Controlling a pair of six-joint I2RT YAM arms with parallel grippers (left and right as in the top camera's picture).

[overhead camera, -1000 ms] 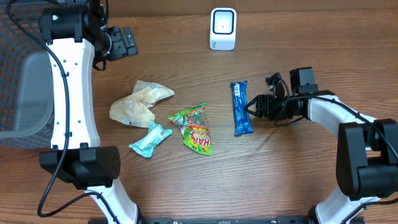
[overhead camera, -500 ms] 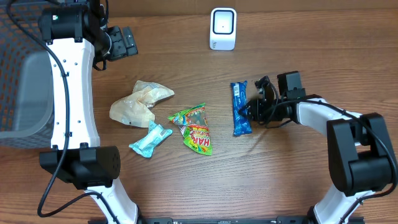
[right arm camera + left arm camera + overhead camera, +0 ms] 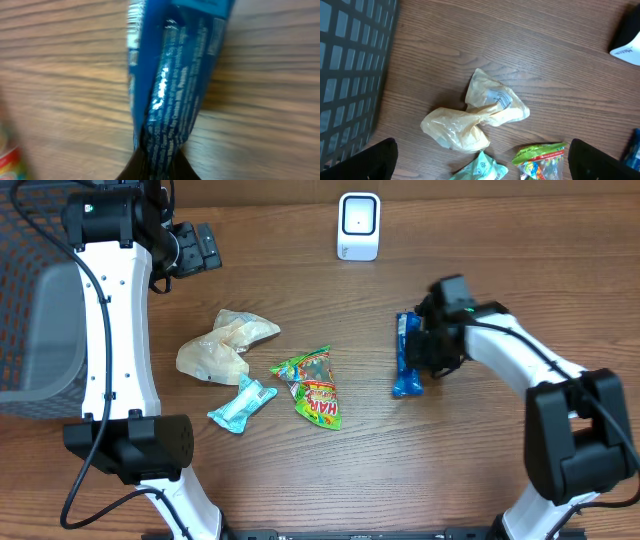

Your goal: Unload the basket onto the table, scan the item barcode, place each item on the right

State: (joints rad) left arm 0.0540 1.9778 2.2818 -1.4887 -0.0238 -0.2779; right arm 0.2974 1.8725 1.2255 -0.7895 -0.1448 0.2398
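1. The blue snack packet (image 3: 405, 355) is right of the table's centre, about midway between the far and near edges. Its long axis runs roughly from far to near.
2. In the right wrist view the blue snack packet (image 3: 175, 75) fills the middle of the frame, creased along its length, with small white print at one edge. Whether it rests on the wood or is raised off it cannot be told.
3. The right gripper (image 3: 428, 348) is pressed together on the packet, pinching its side. The wrist camera shows the dark fingertips (image 3: 150, 170) meeting on the wrapper's lower end.
4. A white barcode scanner (image 3: 358, 225) stands upright near the middle of the far edge, well apart from the packet.
5. Near the table's centre lies a green and red candy bag (image 3: 312, 385).
6. Just left of it lies a small teal packet (image 3: 241, 404), towards the near edge.
7. A crumpled tan bag (image 3: 222, 345) lies left of centre, beside both.
8. The left gripper (image 3: 195, 248) hangs near the far left corner, spread wide and holding nothing. Its fingers (image 3: 362, 160) sit at the bottom corners of the left wrist view.
9. A grey mesh basket (image 3: 40, 310) sits at the left edge of the wooden table (image 3: 480, 470).
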